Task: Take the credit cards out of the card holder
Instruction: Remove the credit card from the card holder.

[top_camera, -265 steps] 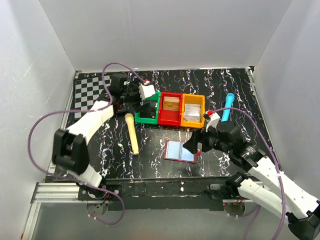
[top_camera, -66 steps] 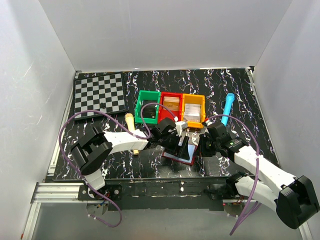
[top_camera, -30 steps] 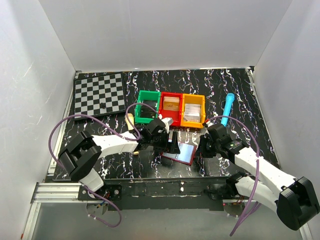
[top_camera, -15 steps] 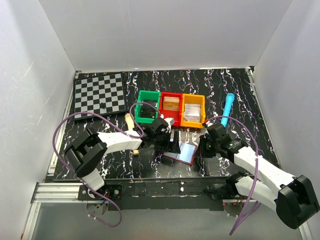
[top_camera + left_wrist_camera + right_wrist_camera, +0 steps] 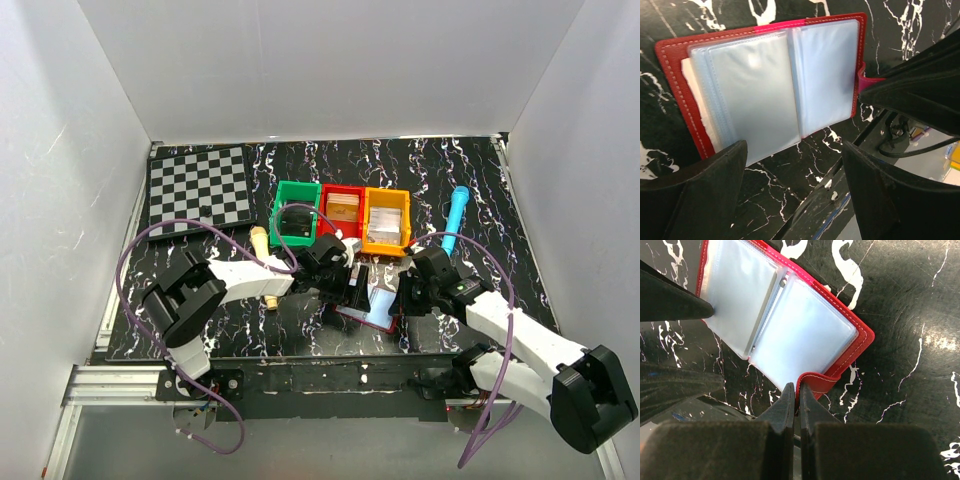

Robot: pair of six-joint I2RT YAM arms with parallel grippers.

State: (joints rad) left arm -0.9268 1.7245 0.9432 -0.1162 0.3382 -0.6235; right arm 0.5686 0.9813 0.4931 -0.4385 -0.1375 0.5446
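**Card holder**: open, flat on table, just nearward of red bin, pale-blue sleeves facing up. Long axis runs left–right, spine crosswise to it. Snap tab points toward right arm's side.

**Right gripper**: clenched on tab at holder's right edge; I judge it anchors holder.

**Left gripper**: released, jaws wide, hanging just above sleeves, opening aligned with long axis. I judge left arm better placed for extraction.

Cards inside sleeves: I cannot tell.
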